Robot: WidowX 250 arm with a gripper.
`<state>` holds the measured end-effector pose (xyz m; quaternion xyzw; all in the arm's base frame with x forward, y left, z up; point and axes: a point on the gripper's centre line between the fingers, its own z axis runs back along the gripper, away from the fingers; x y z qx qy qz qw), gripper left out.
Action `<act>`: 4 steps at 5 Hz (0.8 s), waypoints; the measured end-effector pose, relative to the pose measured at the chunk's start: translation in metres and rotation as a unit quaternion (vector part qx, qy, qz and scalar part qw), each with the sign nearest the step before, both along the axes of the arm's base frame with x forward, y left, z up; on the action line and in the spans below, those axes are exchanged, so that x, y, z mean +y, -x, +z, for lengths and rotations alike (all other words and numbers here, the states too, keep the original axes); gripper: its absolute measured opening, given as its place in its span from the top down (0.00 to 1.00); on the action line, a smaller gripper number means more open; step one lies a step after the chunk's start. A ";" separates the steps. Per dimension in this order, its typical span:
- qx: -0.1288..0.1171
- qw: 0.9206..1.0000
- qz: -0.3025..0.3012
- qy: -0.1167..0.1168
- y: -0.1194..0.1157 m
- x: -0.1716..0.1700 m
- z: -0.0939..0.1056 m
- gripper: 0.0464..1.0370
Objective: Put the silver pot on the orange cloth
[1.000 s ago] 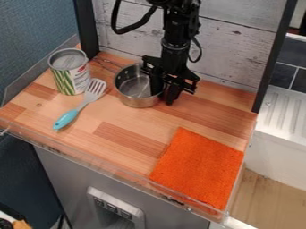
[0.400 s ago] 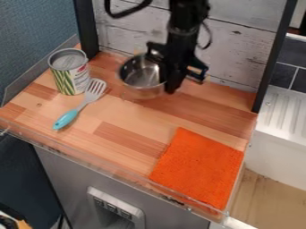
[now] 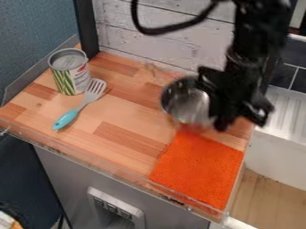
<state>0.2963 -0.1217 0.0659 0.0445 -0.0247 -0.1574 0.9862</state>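
While can (image 3: 71,76) is standing beside spatula (image 3: 78,108), hand (image 3: 217,120) is holding pot (image 3: 181,105) by side, fingers closed on it, near cloth (image 3: 200,167).

Silver pot (image 3: 184,105) — aloft near orange cloth (image 3: 200,171)

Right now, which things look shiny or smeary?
In the camera view, the silver pot has a bright shine inside and smeary edges; the black gripper is smeary too, and very dark; the slotted spatula and the can have clear edges.
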 end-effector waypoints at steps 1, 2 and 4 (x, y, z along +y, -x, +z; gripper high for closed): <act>0.019 0.999 -0.035 -0.005 0.022 -0.027 -0.018 0.97; 0.035 0.998 -0.044 -0.015 0.035 -0.033 -0.034 0.97; 0.047 0.997 -0.041 -0.035 0.057 -0.028 -0.040 0.97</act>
